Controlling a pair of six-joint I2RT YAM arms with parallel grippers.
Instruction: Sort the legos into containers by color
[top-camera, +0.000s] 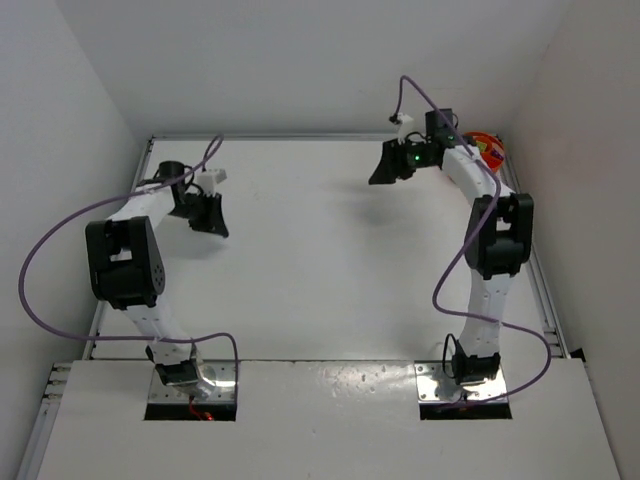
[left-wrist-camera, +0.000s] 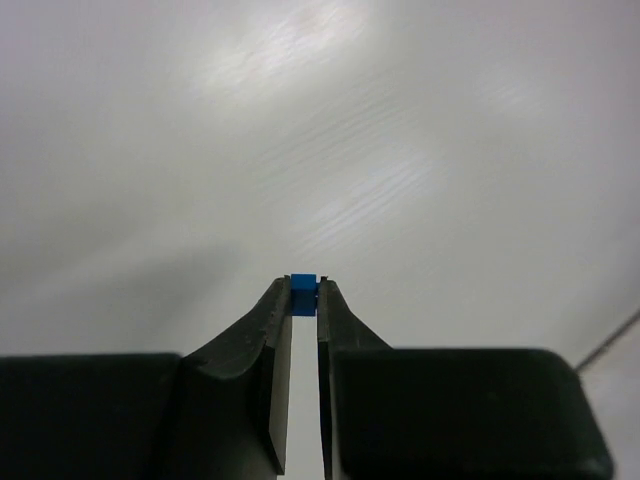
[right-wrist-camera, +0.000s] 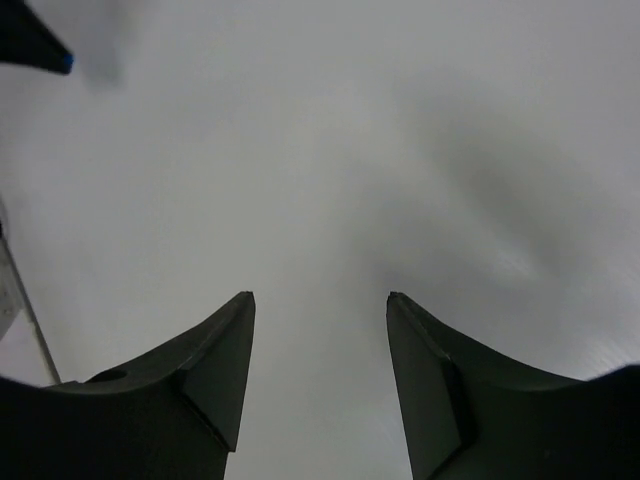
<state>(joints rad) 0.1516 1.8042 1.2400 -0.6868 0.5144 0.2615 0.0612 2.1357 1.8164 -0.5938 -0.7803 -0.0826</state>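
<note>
White table (top-camera: 300, 280) walled by white panels (top-camera: 300, 60); purple cables (top-camera: 436, 292) loop off both arms. Orange tub (top-camera: 488, 148) at 2 o'clock, far corner, partly hidden behind right arm (top-camera: 495, 235). Left gripper (left-wrist-camera: 304, 288) at 10 o'clock, pinching blue lego (left-wrist-camera: 303, 300) at its very tips: tiny, square-faced, saturated blue. Right gripper (right-wrist-camera: 320, 300) near 1 o'clock, spread wide above table.

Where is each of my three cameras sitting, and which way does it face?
Top external: above and behind the bases, looking down at the table; both arms, left pincer, right pincer, orange tub far right.
Left wrist: on the left arm, looking along its fingers at table; shut on blue lego.
Right wrist: on the right arm, facing table; open fingers.
Shared: blue lego, seemingly also at right wrist's top left.
</note>
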